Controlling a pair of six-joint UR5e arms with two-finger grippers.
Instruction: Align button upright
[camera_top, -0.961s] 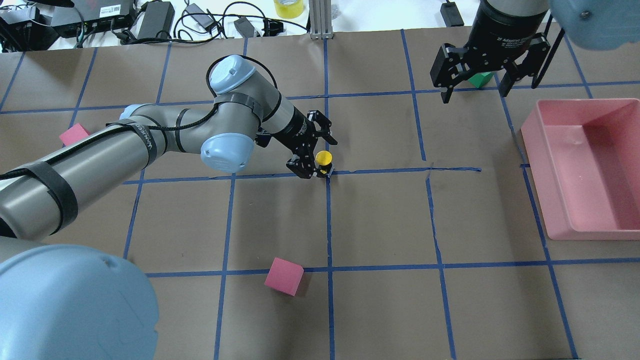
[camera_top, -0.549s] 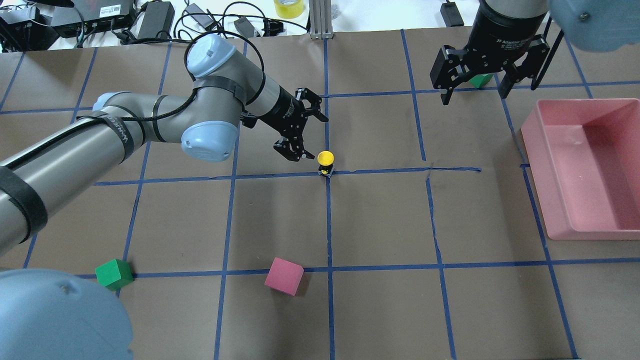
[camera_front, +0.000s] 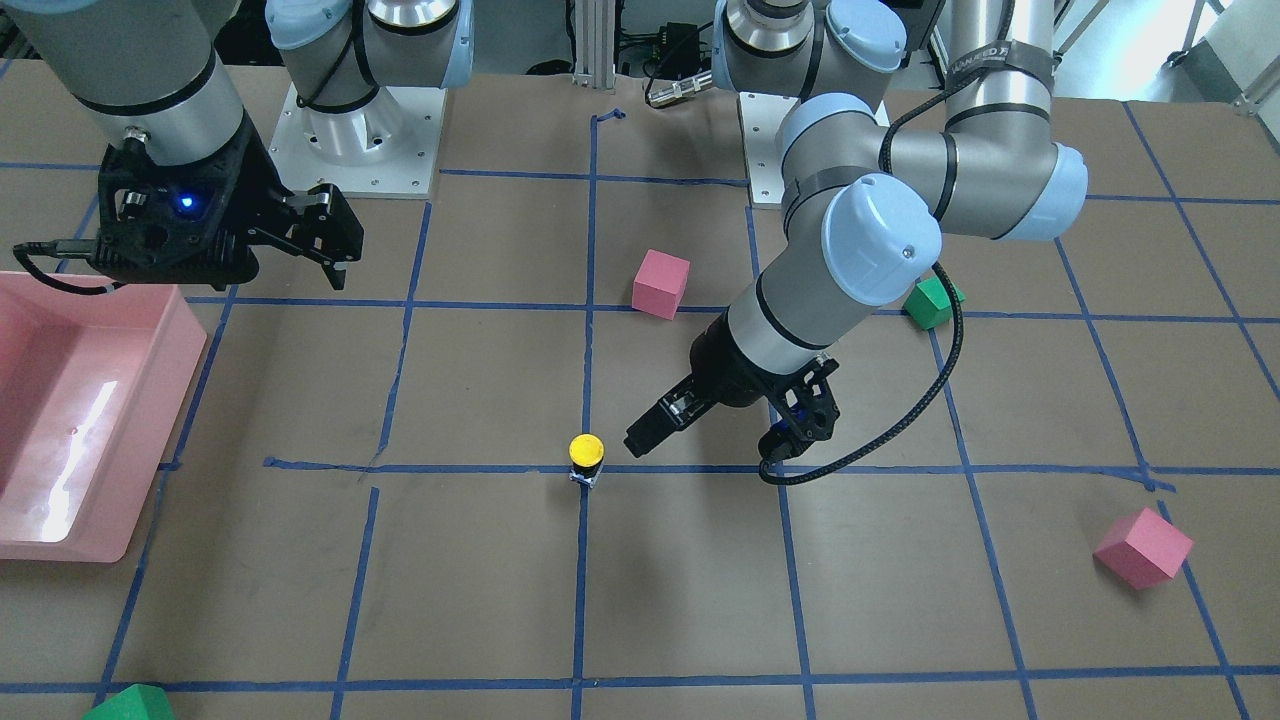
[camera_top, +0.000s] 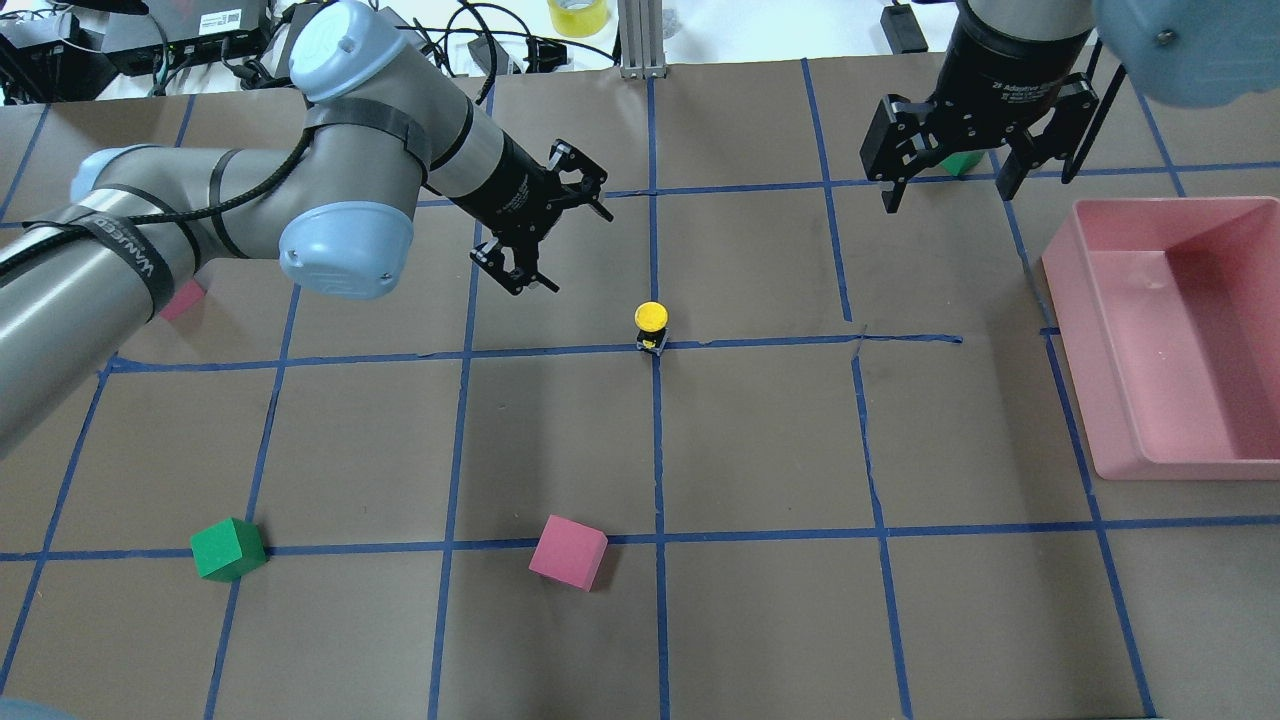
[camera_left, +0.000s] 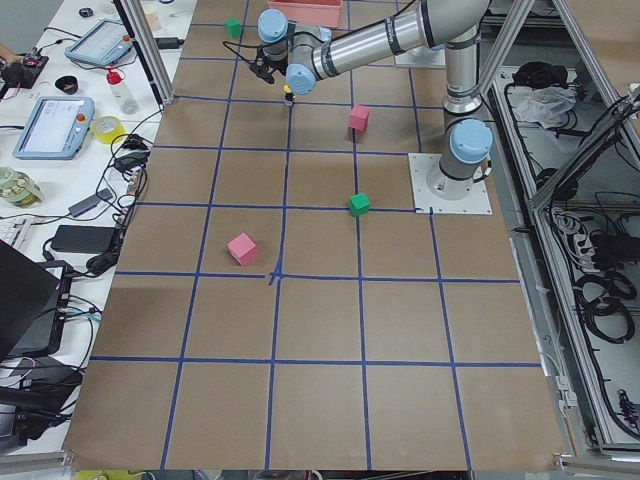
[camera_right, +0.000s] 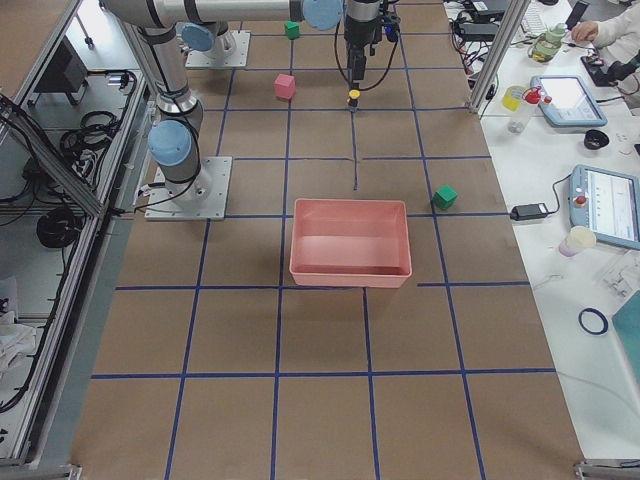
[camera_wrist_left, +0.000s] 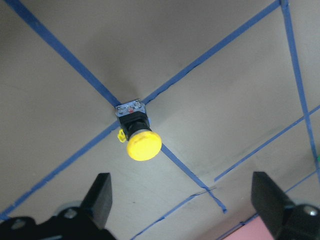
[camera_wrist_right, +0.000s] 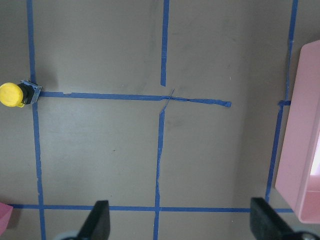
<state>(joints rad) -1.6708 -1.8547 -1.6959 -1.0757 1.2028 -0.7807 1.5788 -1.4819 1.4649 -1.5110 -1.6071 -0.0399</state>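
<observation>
Back from upright button (camera_top: 650, 327): left claw (camera_top: 577, 251) retreated farther, spread wide.

A wide table (camera_top: 760, 440) fills the scene, covered in brown paper and marked into squares by lines of blue tape (camera_top: 657, 450). Along its far edge runs a white bench (camera_left: 60, 165) crowded with tablets (camera_left: 52, 125), a roll of yellow tape (camera_top: 578, 15), and black power bricks (camera_top: 312, 40) with tangled cords. A silver metal post (camera_top: 640, 40) stands at the table's edge there. On the other side, metal rails (camera_left: 590, 150) fence off a grey strip where cable bundles (camera_left: 600, 290) lie. The light is bright and even, and shadows are soft.
</observation>
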